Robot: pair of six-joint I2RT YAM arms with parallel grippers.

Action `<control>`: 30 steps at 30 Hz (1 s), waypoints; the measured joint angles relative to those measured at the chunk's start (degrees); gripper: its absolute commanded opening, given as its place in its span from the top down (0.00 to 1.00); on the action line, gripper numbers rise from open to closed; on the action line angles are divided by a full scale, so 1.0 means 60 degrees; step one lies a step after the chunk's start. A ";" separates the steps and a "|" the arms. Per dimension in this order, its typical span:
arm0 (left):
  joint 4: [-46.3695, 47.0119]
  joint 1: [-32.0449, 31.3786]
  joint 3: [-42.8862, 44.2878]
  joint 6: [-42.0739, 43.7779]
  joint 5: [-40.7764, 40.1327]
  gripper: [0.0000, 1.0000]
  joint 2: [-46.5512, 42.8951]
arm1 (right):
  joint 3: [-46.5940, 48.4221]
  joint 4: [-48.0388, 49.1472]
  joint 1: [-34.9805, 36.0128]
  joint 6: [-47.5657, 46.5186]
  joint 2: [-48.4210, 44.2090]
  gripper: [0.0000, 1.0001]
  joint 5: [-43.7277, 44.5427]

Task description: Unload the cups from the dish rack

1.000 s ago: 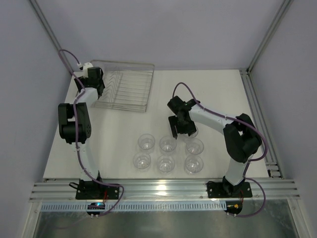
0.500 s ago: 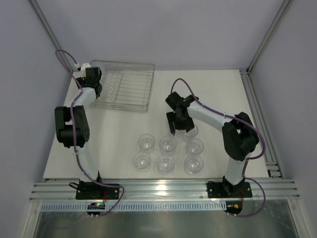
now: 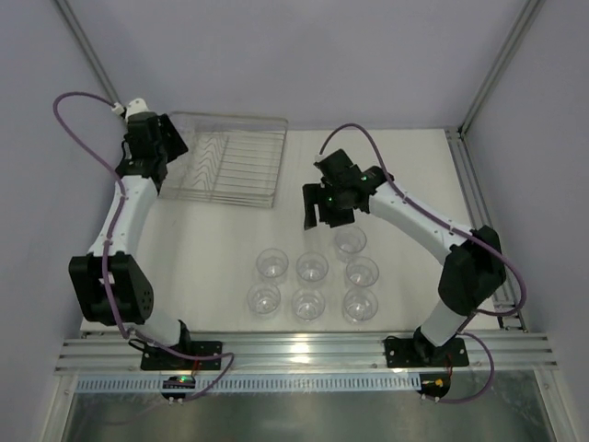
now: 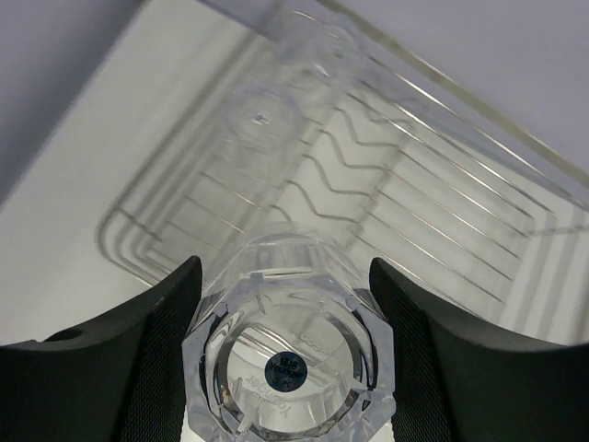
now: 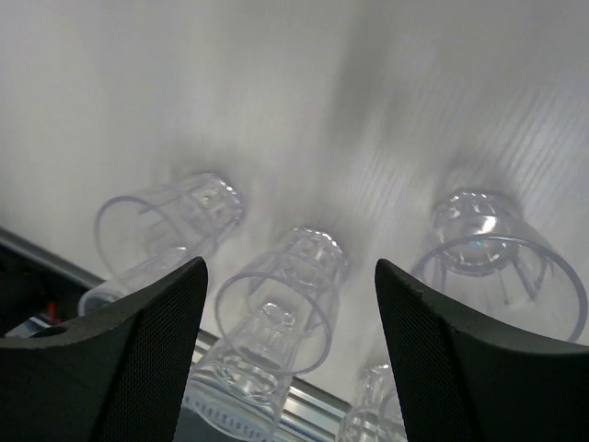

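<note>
- Overhead view is bright and evenly lit, with soft light from above. The arms only throw faint grey shadows on the white table [image 3: 212, 239].
- There's a bit of glare on the metal rails [image 3: 299, 344] near the bottom edge.
- Left wrist view: the close cup [image 4: 290, 359] is fairly crisp, with small highlights on its facets. The dish rack [image 4: 414, 212] behind it is soft and washed out.
- Right wrist view is slightly soft in places. The cups [image 5: 276, 304] look fairly clear, with long soft shadows stretching up the frame.

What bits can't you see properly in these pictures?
Left wrist view: the held cup hides part of the rack; far cups are blurred.
Top view: those far cups are too small and clear to count.
Right wrist view: bottom edge cuts off nearest cups.
</note>
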 measured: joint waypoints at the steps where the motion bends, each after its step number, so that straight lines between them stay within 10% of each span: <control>1: 0.0011 0.0004 -0.0262 -0.0248 0.0809 1.00 -0.0353 | -0.0087 0.0331 -0.0062 0.0102 -0.0277 0.23 -0.0375; 5: 0.0630 -0.0004 -0.1636 -0.1625 0.4029 1.00 -0.1308 | -0.1020 0.2284 -0.0452 0.0812 -0.1555 0.22 -0.2157; 13: 0.6816 -0.0678 -0.6360 -0.8149 0.9675 1.00 -0.0827 | -0.3016 0.5617 -0.0943 0.2473 -0.2452 0.22 -0.4641; 30: 1.2131 -0.2830 -0.6856 -1.2247 1.0943 1.00 -0.0091 | -0.3446 0.7206 -0.1020 0.3461 -0.2452 0.22 -0.5555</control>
